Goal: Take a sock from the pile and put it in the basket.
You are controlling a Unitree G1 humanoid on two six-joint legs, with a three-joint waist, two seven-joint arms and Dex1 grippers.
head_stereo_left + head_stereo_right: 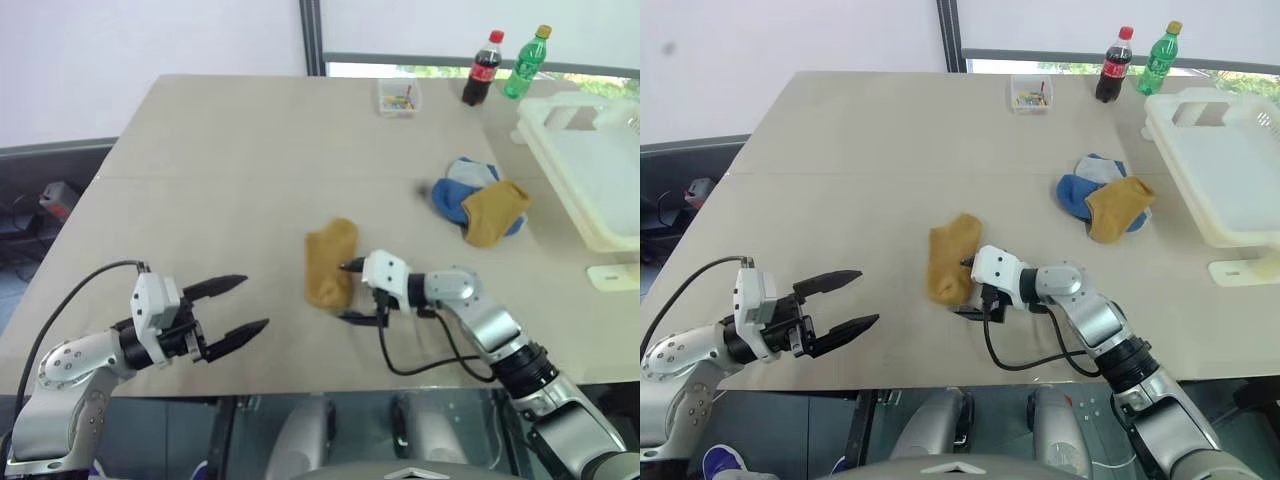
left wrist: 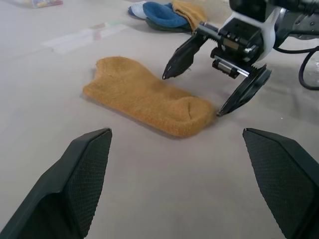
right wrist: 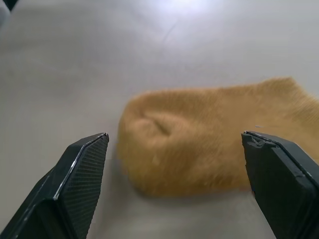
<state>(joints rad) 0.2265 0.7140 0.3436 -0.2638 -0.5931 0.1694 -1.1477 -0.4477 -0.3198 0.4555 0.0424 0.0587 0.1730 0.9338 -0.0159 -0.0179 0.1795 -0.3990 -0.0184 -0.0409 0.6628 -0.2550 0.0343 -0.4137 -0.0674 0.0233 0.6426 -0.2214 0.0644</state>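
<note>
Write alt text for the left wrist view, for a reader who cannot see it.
A mustard-yellow sock lies flat on a beige table, with the right end effector open at its near end, one finger above the sock. The left end effector is open in the foreground; blue and yellow socks, the pile, lie behind.

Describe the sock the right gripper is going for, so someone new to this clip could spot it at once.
On the beige table, look near the front edge, between the two arms. A mustard-yellow sock lies flat there on its own, with the open right gripper at its near end. Unlike the yellow sock in the pile by the basket, no other sock touches it.
</note>
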